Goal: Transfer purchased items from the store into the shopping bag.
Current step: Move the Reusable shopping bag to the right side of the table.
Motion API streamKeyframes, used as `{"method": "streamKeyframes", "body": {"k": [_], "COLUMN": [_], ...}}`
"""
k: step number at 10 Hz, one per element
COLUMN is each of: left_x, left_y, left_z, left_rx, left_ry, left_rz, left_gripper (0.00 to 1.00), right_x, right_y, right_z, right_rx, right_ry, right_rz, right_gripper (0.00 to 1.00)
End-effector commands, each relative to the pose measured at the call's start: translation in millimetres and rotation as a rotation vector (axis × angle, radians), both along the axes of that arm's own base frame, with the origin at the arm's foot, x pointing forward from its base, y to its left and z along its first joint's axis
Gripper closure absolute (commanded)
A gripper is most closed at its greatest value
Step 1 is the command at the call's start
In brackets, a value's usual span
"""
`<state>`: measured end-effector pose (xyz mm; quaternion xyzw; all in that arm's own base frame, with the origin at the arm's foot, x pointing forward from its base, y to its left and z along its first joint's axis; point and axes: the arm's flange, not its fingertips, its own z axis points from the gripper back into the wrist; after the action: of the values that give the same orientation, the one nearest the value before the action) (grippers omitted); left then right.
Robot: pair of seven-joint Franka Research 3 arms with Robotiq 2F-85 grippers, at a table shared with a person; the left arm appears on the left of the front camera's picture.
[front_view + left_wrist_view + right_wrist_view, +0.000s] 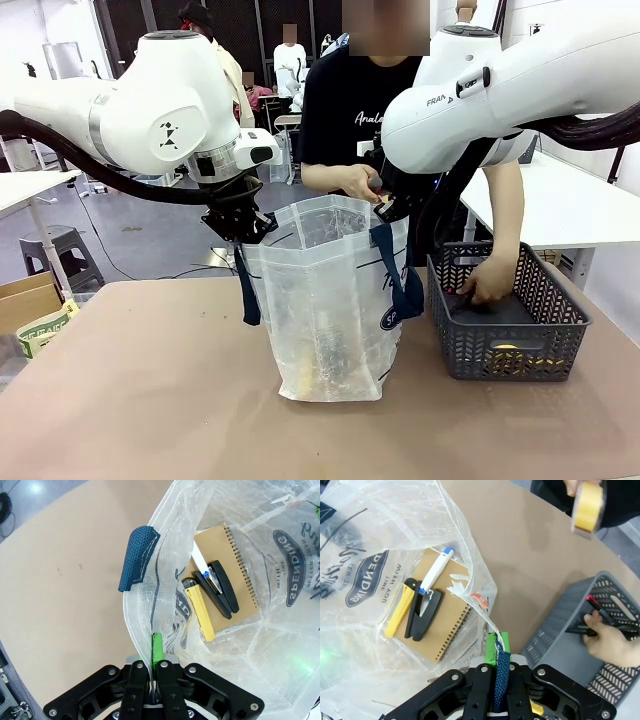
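Two pincers hold the shopping bag (325, 300) open on the table (150, 400). In the front view, the left pincer (240, 228) and the right pincer (388, 208) are each clamped on opposite sides of its rim. Beside the right pincer, a person's hand (490, 280) reaches into the store (505, 360).

In the left wrist view, the pincer is shut on the translucent rim. Beyond its tips, on the bag's bottom, lie a kraft notebook (225, 547), a black stapler (222, 590) and a yellow cutter (200, 610).

In the right wrist view, the pincer grips the navy strap (501, 672) and the rim together. Far ahead, the person holds a yellow tape roll (587, 507).

Loading seems under way. Next, both pincers should hold the mouth wide while the roll drops in.
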<state>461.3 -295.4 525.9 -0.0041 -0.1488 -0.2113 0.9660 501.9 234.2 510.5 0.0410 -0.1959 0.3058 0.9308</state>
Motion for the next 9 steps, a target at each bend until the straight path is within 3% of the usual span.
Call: {"method": "streamKeyframes", "body": {"k": [1,9], "left_x": [0.2,0.2], "left_y": [1.1,1.1], "left_z": [-0.2,-0.2], "left_rx": [0.0,0.0], "left_ry": [0.0,0.0], "left_rz": [0.002,0.002], "left_gripper": [1.0,1.0], "right_x": [0.3,0.3], "right_y": [-0.9,-0.9], "right_z": [-0.8,-0.8], "right_rx": [0.0,0.0], "right_ry": [0.001,0.001], "right_rz": [-0.002,-0.002], "right_gripper": [1.0,1.0]}}
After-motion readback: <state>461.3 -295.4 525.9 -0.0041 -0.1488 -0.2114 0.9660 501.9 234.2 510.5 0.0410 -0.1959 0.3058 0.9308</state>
